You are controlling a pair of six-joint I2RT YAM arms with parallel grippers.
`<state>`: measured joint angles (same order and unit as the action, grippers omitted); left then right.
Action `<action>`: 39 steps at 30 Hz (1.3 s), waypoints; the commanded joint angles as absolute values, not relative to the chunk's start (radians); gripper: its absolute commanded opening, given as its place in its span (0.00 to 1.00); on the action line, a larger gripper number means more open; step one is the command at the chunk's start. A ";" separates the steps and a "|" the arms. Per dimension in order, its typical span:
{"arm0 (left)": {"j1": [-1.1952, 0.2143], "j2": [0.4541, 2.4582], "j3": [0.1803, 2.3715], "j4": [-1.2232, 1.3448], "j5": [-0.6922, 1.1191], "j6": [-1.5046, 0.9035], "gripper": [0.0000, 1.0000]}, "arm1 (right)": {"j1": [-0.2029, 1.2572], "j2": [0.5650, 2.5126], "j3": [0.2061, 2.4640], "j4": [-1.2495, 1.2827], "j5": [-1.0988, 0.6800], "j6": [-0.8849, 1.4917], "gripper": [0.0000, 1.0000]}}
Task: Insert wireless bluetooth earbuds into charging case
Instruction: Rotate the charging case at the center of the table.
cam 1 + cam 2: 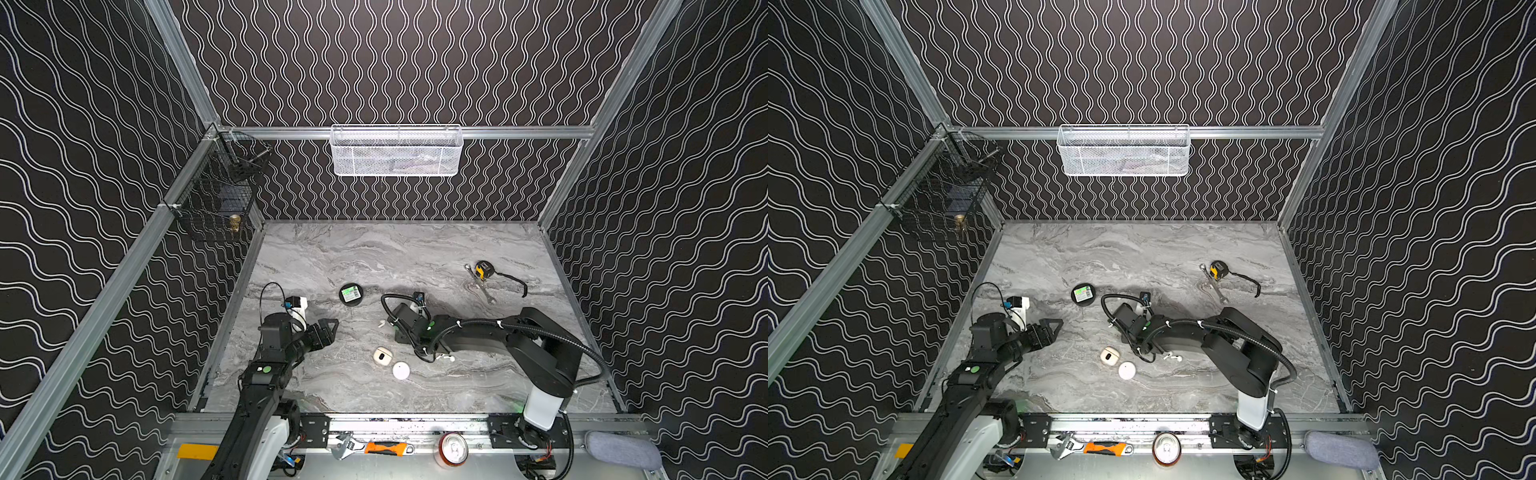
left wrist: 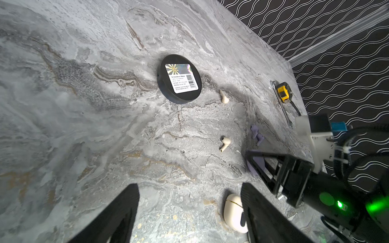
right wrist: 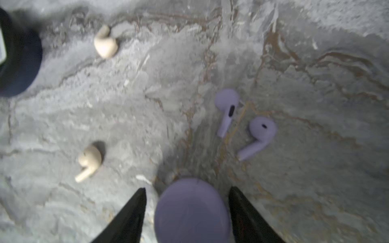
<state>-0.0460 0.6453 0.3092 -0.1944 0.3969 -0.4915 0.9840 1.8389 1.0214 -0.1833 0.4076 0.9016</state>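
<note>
In the right wrist view my right gripper [image 3: 187, 187] is open, its fingers straddling a blurred lilac charging case [image 3: 191, 210] with a gap on each side. Two lilac earbuds [image 3: 257, 136] lie on the marble just beyond it, and two cream earbuds [image 3: 89, 161] lie further off. A cream case [image 1: 380, 356] and a round white case [image 1: 401, 370] sit mid-table, with white earbuds [image 1: 442, 356] beside the right arm. My left gripper [image 2: 189, 187] hangs open over bare marble, the cream case [image 2: 233, 212] next to one finger.
A black disc with a label [image 1: 351, 294] lies behind the cases. A tape measure [image 1: 483, 270] and a spanner [image 1: 484, 289] lie at the back right. Wire baskets hang on the back wall [image 1: 395, 151] and left wall [image 1: 216, 199].
</note>
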 commanded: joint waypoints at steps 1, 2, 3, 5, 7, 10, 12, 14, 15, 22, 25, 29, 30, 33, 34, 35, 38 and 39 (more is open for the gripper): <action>-0.046 0.640 0.314 -0.170 0.405 -0.483 0.81 | 0.983 1.853 1.037 -0.190 0.420 0.945 0.76; -0.046 0.637 0.313 -0.172 0.403 -0.483 0.81 | 0.982 1.849 1.036 -0.192 0.417 0.942 0.78; -0.045 0.631 0.312 -0.173 0.401 -0.483 0.81 | 0.983 1.842 1.031 -0.194 0.418 0.942 0.81; -0.045 0.622 0.313 -0.181 0.397 -0.482 0.81 | 0.983 1.823 1.015 -0.183 0.412 0.928 0.85; -0.045 0.615 0.310 -0.182 0.397 -0.483 0.81 | 0.982 1.806 1.008 -0.181 0.407 0.913 0.86; -0.046 0.611 0.310 -0.190 0.395 -0.479 0.81 | 0.983 1.793 1.005 -0.179 0.381 0.902 0.86; -0.046 0.608 0.311 -0.193 0.394 -0.480 0.81 | 0.985 1.781 0.979 -0.157 0.359 0.891 0.84; -0.046 0.605 0.311 -0.193 0.393 -0.481 0.81 | 0.986 1.776 0.967 -0.144 0.336 0.887 0.82; -0.046 0.604 0.311 -0.195 0.393 -0.480 0.81 | 0.986 1.776 0.965 -0.142 0.328 0.887 0.80; -0.046 0.604 0.311 -0.198 0.394 -0.480 0.81 | 0.995 1.761 0.935 -0.118 0.304 0.896 0.80; -0.046 0.600 0.310 -0.198 0.394 -0.480 0.82 | 1.006 1.761 0.926 -0.099 0.278 0.893 0.79; -0.045 0.608 0.313 -0.198 0.394 -0.479 0.81 | 1.023 1.768 0.921 -0.102 0.268 0.916 0.76; -0.045 0.610 0.312 -0.198 0.396 -0.479 0.81 | 1.029 1.764 0.915 -0.098 0.268 0.921 0.76; -0.045 0.608 0.310 -0.197 0.397 -0.479 0.81 | 1.047 1.758 0.912 -0.104 0.270 0.932 0.75; -0.046 0.606 0.310 -0.198 0.397 -0.479 0.81 | 1.053 1.756 0.911 -0.107 0.273 0.935 0.75; -0.046 0.605 0.311 -0.198 0.397 -0.479 0.81 | 1.060 1.755 0.910 -0.106 0.275 0.940 0.75; -0.047 0.601 0.311 -0.201 0.396 -0.479 0.82 | 1.078 1.746 0.904 -0.093 0.269 0.955 0.73; -0.046 0.600 0.310 -0.202 0.394 -0.479 0.82 | 1.085 1.742 0.901 -0.089 0.268 0.960 0.73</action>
